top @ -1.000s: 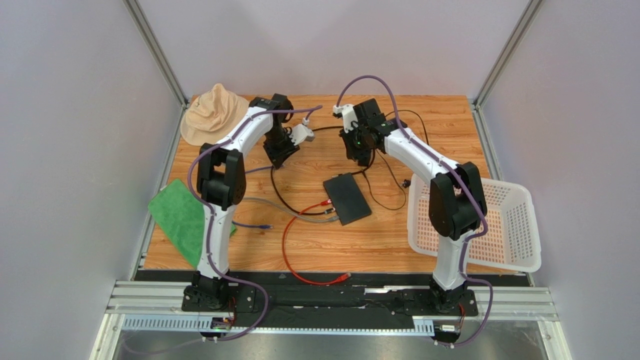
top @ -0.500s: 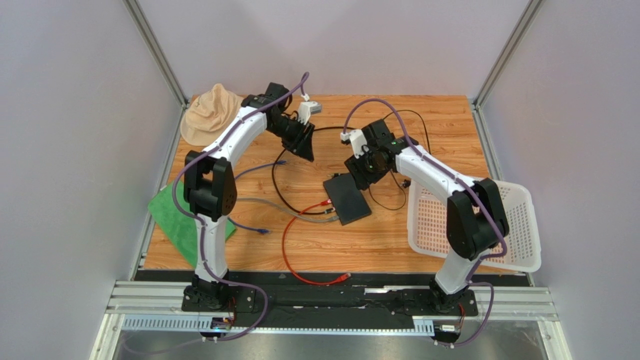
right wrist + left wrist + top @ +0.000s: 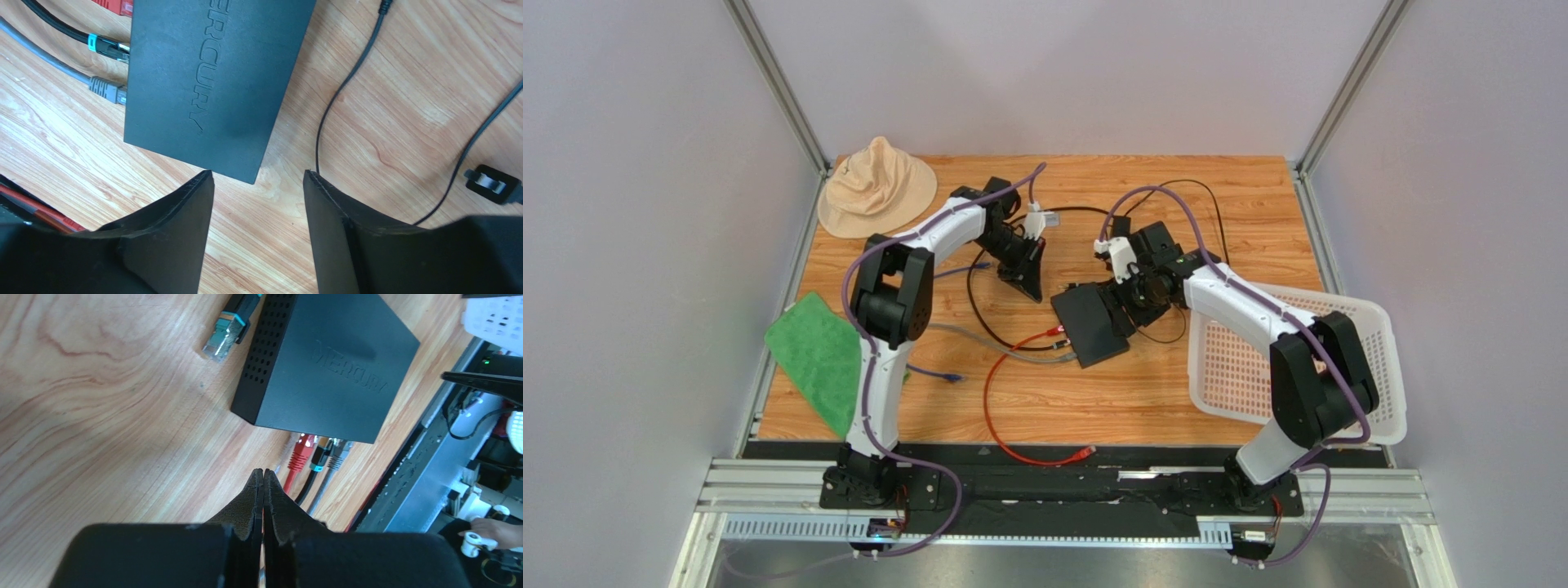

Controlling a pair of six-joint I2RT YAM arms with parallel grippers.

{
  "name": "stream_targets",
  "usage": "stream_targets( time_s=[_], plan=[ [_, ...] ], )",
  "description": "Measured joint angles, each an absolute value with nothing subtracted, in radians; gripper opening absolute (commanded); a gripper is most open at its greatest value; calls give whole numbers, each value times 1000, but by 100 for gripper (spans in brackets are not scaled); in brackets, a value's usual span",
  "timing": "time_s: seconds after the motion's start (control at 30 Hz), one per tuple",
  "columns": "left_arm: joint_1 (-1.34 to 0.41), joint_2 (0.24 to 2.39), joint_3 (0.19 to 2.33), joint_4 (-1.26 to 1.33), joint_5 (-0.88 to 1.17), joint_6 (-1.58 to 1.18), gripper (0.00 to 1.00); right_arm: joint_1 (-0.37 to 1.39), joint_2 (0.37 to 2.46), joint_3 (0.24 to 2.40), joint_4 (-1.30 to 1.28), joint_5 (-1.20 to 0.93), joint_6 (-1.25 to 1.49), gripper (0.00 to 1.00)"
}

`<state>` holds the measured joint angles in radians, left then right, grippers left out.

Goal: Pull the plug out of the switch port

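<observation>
At the middle of the table (image 3: 1247,196), the switch (image 3: 1090,324) lies flat. In the top view its row of sockets is turned to 8 o'clock. Three plugs sit there: a red plug (image 3: 301,446), a black plug with a teal band (image 3: 320,454) and a grey plug (image 3: 339,452).

Within the last second both arms have left the far part of the table and come in to the switch. The right gripper (image 3: 258,177) was raised at 12 o'clock of the switch and is now low over its 4 o'clock corner. The left gripper (image 3: 264,474) has swung inward and is now near the switch at 10 o'clock. The switch itself has not moved, and no plug is out yet. We judge that the approach is almost finished and the pulling is not begun. Probably the right arm will steady the box and the left will take a plug.

The right gripper stands open at a middle width and holds nothing. The corner of the switch lies under the gap, and we cannot tell if a finger touches it. The left gripper is closed, finger against finger, and it is empty. Its tips point toward the three plugs, near them but apart. We think it must open before it can take one.
</observation>
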<state>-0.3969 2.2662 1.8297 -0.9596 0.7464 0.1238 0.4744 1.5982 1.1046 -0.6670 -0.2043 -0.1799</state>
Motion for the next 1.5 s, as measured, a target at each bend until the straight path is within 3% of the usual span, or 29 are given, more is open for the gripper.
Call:
stream_targets(
  time_s=[0.23, 0.7, 0.8, 0.83, 0.93, 1.07, 1.1, 1.23, 1.33, 1.5],
  plan=[
    [-417, 2333, 1857, -944, 784, 97, 0, 474, 1674, 1106, -652, -245, -159, 54],
    [-390, 2506, 2171, -968, 807, 71, 2, 527, 1815, 1266, -680, -219, -147, 55],
    [-352, 2485, 2164, -952, 810, 67, 14, 532, 1826, 1319, -685, -205, -148, 57],
    [-340, 2467, 2135, -944, 812, 66, 22, 533, 1824, 1333, -686, -200, -149, 58],
    [-308, 2360, 1980, -938, 827, 67, 33, 535, 1797, 1348, -688, -186, -151, 60],
    [-286, 2216, 1813, -921, 879, 76, 39, 535, 1735, 1348, -696, -187, -150, 61],
    [-288, 2201, 1802, -919, 891, 77, 39, 535, 1724, 1348, -695, -195, -148, 59],
    [-308, 2222, 1827, -902, 934, 76, 41, 535, 1721, 1335, -683, -245, -142, 11],
    [-318, 2284, 1852, -879, 955, 65, 41, 535, 1737, 1327, -681, -284, -130, 1],
    [-329, 2354, 1853, -869, 964, 50, 43, 535, 1776, 1323, -669, -315, -114, 0]
  ],
)
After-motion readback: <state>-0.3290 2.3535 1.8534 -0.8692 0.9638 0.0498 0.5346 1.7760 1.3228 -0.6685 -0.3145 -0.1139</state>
